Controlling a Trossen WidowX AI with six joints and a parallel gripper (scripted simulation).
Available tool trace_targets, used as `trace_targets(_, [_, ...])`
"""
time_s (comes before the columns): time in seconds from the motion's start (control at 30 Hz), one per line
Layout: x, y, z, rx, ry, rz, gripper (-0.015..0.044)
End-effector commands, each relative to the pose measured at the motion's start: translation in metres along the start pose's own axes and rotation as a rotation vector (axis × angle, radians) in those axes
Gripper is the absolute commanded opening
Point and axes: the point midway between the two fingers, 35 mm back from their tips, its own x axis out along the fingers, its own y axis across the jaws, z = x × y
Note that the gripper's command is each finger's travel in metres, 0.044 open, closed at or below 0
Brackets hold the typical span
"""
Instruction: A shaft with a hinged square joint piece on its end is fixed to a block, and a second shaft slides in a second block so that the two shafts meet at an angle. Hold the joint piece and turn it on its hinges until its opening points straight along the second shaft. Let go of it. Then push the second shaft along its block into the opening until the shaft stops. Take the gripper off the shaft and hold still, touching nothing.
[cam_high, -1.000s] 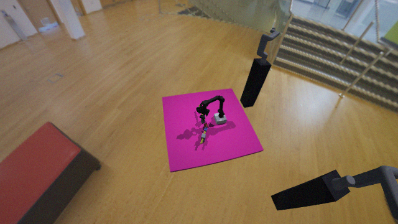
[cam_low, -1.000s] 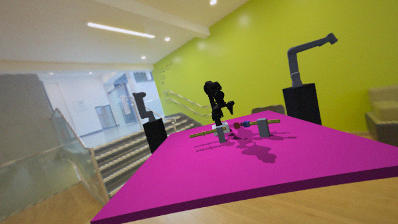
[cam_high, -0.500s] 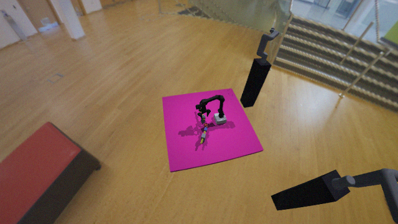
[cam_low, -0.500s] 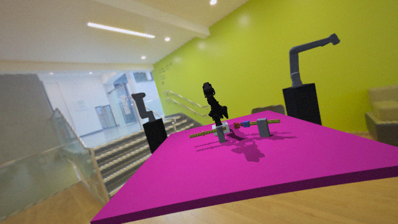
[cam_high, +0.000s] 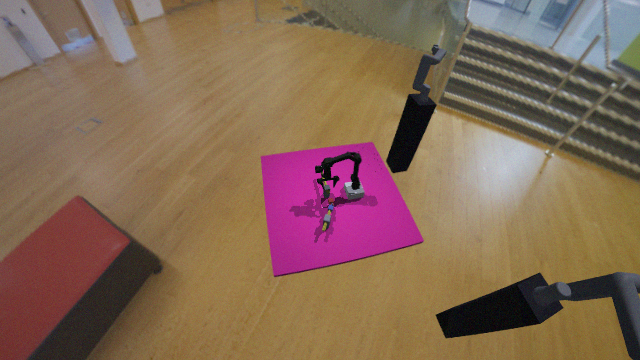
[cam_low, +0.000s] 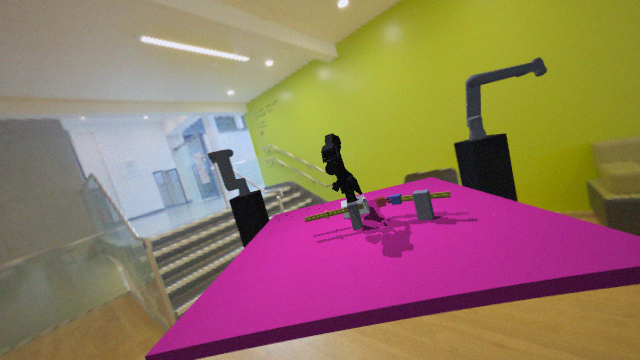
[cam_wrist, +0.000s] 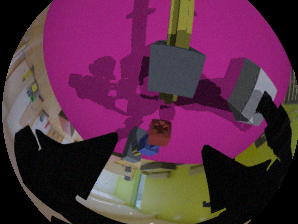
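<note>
The second shaft (cam_high: 324, 183) (cam_low: 318, 217) (cam_wrist: 181, 25), yellow with a small cross collar, runs through its grey block (cam_high: 326, 190) (cam_low: 355, 220) (cam_wrist: 176, 70). Its short tip (cam_wrist: 168, 98) shows beyond the block. The red joint piece (cam_high: 331, 200) (cam_low: 381, 201) (cam_wrist: 160, 135) stands apart from that tip, its dark opening facing roughly towards it. A blue hinge part (cam_high: 330, 207) (cam_low: 396, 199) (cam_wrist: 149, 145) joins it to the fixed yellow shaft (cam_high: 325, 227) (cam_low: 441, 195) in the other block (cam_high: 327, 218) (cam_low: 423, 206) (cam_wrist: 132, 142). My gripper (cam_high: 328, 183) (cam_low: 347, 190) is open and empty, above the second shaft's side.
The arm's pale base (cam_high: 354, 190) (cam_wrist: 255, 92) stands beside the second shaft's block. All stand on the magenta mat (cam_high: 300, 250) (cam_low: 325, 280) (cam_wrist: 65, 30). Two black pedestals (cam_high: 411, 132) (cam_high: 490, 307) with grey arms stand off the mat.
</note>
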Motion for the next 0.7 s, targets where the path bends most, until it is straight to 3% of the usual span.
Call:
trace_targets(0.0, [0.000,-0.001,0.000,0.015,0.009,0.006,0.0440])
trace_targets(0.67, [-0.034,0.015,0.064,-0.519,-0.185,0.004,0.0440])
